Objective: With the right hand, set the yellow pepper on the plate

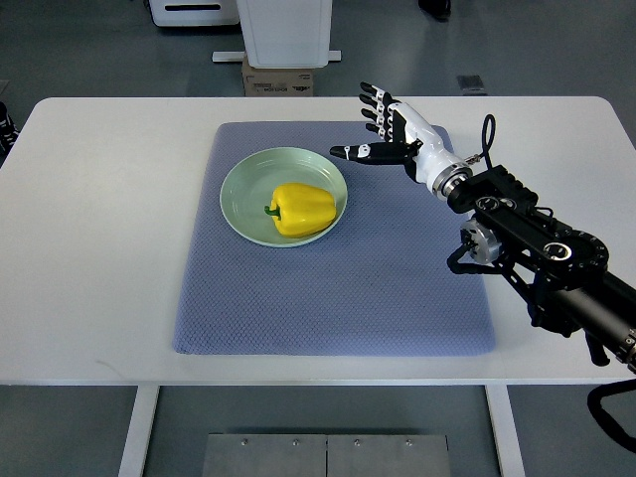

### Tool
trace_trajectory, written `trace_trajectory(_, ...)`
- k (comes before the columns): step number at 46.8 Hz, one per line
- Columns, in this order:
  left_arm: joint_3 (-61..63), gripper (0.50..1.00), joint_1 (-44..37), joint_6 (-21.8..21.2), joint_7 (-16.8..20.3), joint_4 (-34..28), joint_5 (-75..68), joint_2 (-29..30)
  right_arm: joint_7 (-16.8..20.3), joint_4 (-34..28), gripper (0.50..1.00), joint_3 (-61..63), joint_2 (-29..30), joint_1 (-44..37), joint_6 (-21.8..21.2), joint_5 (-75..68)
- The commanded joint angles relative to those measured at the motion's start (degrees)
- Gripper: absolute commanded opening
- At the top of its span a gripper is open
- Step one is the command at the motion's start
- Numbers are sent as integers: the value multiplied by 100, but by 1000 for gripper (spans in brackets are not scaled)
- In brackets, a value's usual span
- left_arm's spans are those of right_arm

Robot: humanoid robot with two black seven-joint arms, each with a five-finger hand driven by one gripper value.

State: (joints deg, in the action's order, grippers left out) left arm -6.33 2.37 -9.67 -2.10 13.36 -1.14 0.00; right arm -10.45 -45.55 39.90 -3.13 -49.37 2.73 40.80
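Note:
A yellow pepper (pixel 301 209) with a green stem lies on its side in the pale green plate (pixel 238 189), which sits on the blue-grey mat (pixel 328 288). My right hand (pixel 370 126) hovers just right of the plate's upper rim, fingers spread and holding nothing. Its thumb points toward the plate, and a small gap separates the hand from the pepper. The right arm reaches in from the lower right. No left arm shows.
The mat covers the middle of the white table (pixel 99 219). Behind the far edge stand a cardboard box (pixel 278 79) and a white pedestal (pixel 286 30) on the floor.

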Motion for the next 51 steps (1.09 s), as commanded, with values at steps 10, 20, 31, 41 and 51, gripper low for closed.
trace_trajectory(10,0,1000,0,0,-1,0,-1,0,-45,-200,995,1414,-39,613,-1,-20)
trace_trajectory(20,0,1000,0,0,-1,0,-1,0,8,-226,1000,2012,-48,903,-53,-169)
trace_trajectory(31,0,1000,0,0,-1,0,-9,0,-9,-393,1000,2627,-284,1307,-71,-398)
trace_trajectory(41,0,1000,0,0,-1,0,-9,0,8,-525,1000,2838,-645,1746,-71,-687)
trace_trajectory(51,0,1000,0,0,-1,0,-1,0,8,-569,1000,3243,-716,2151,-141,-1039)
